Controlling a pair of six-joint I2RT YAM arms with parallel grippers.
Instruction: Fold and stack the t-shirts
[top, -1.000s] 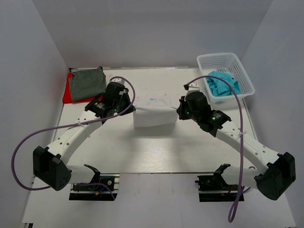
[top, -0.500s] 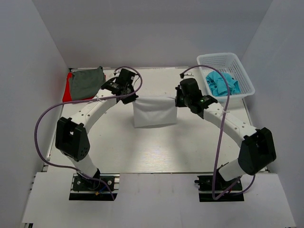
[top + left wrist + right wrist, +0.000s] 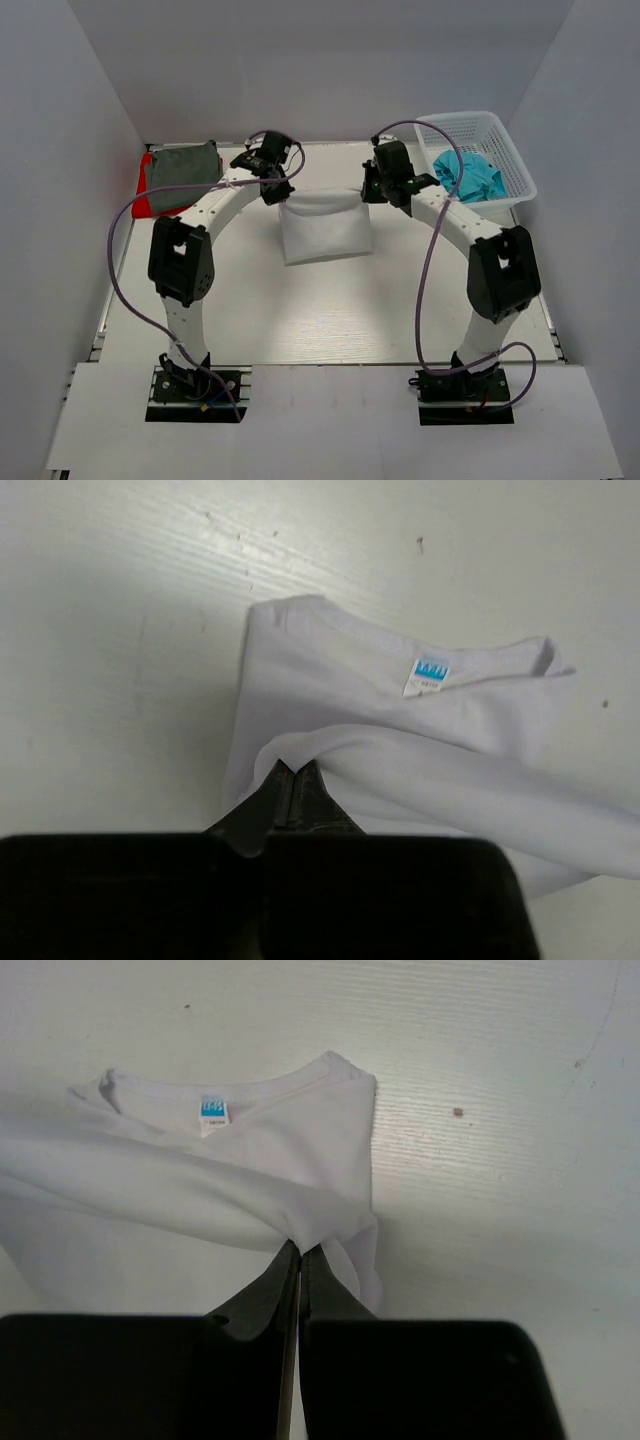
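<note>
The white t-shirt [image 3: 323, 228] lies partly folded mid-table. Its far edge is lifted and stretched between both grippers. My left gripper [image 3: 280, 194] is shut on the shirt's left corner, seen in the left wrist view [image 3: 292, 767]. My right gripper [image 3: 367, 192] is shut on the right corner, seen in the right wrist view [image 3: 301, 1246]. The collar with a blue label [image 3: 431, 670] lies flat beneath the lifted edge. The grey-green t-shirt [image 3: 183, 172] lies folded on the red t-shirt [image 3: 145, 198] at the far left. The turquoise t-shirt [image 3: 468, 175] lies crumpled in the basket.
The white lattice basket [image 3: 498, 134] stands at the far right corner. The folded stack sits at the far left corner near the left wall. Purple cables loop off both arms over the table.
Both grippers have carried the white shirt's held edge away from me toward the far side, folding it over the collar. Both arms are now stretched much farther out.
</note>
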